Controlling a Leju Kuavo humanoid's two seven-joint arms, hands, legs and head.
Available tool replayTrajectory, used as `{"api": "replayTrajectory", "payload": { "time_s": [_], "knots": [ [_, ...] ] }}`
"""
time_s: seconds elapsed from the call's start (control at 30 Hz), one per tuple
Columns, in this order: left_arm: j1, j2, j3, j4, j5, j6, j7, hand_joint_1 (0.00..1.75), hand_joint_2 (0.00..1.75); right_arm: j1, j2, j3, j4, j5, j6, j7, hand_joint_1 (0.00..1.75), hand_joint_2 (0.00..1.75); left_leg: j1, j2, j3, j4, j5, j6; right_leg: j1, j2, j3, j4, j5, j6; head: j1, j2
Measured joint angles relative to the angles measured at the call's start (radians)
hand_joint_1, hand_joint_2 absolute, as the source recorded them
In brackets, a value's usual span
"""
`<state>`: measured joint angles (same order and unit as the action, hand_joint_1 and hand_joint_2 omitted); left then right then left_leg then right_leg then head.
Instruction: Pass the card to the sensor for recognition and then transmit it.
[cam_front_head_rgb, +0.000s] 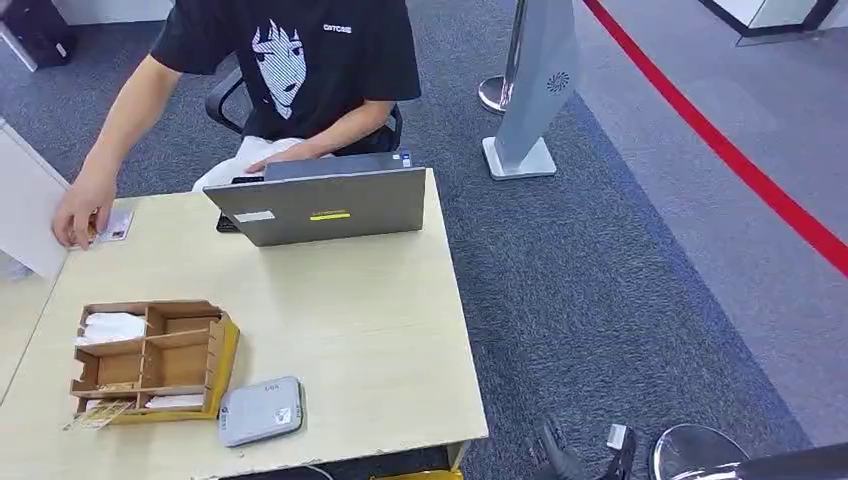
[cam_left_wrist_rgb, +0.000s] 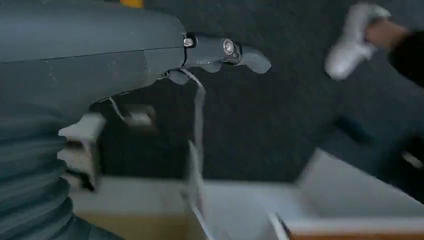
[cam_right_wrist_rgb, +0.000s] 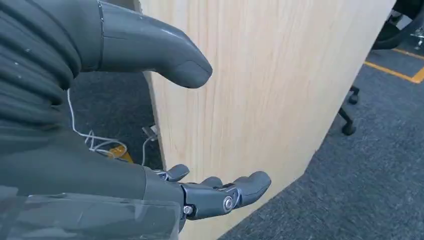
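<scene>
Head view, reading left to right: a seated person's hand rests on the card at the far left corner of the counter, apparently placing or holding it there for pick-up. Nearer the front edge stands a wooden compartment tray with papers in some cells, and just beside its right end lies the grey card sensor, flat and reachable from the robot's side. A grey laptop sits at the far edge before the person.

The left hand hangs low over dark carpet, fingers extended, holding nothing. The right hand hangs beside the counter's wooden side panel, thumb and fingers spread apart, empty.

The card therefore lies well apart from both sets of fingers, up on the counter surface while both hands are below it.
</scene>
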<state>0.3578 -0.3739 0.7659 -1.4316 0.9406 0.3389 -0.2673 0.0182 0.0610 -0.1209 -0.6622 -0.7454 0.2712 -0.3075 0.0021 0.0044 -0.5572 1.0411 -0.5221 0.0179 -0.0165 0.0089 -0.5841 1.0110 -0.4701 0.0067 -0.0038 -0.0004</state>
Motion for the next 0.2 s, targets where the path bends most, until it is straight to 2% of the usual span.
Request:
{"api": "replayTrajectory", "payload": {
  "time_s": [0.03, 0.07, 0.13, 0.2],
  "knots": [
    [0.008, -0.002, -0.022, 0.026, -0.077, 0.009, 0.049, 1.61, 1.75, 0.001, 0.000, 0.000, -0.001, -0.002, 0.000, -0.001, 0.00, 1.75, 0.000, 0.000, 0.000, 0.000, 0.000, 0.000, 0.000, 0.000, 0.001, 0.000, 0.000, 0.000, 0.000, 0.000],
    [0.012, -0.003, -0.037, 0.049, -0.164, 0.008, 0.102, 1.75, 1.75, 0.002, 0.000, 0.000, -0.005, -0.002, 0.000, -0.001, 0.00, 1.75, 0.000, 0.000, 0.000, 0.000, 0.000, 0.000, 0.000, 0.000, 0.001, 0.000, 0.000, 0.000, 0.000, 0.000],
    [0.014, -0.004, -0.045, 0.101, -0.350, -0.003, 0.229, 1.75, 1.75, 0.008, 0.000, 0.000, -0.014, 0.000, 0.001, -0.001, 0.00, 1.75, 0.000, 0.000, 0.000, 0.000, 0.000, 0.000, 0.000, 0.000, 0.001, 0.000, 0.000, 0.000, 0.000, 0.000],
    [0.028, -0.005, -0.060, 0.132, -0.529, 0.007, 0.383, 1.75, 1.75, 0.014, 0.000, -0.005, -0.022, 0.006, 0.002, 0.001, 0.00, 1.75, 0.000, 0.001, 0.000, 0.000, 0.000, 0.000, 0.000, 0.001, 0.000, 0.000, 0.000, 0.000, 0.000, 0.000]
  ]
}}
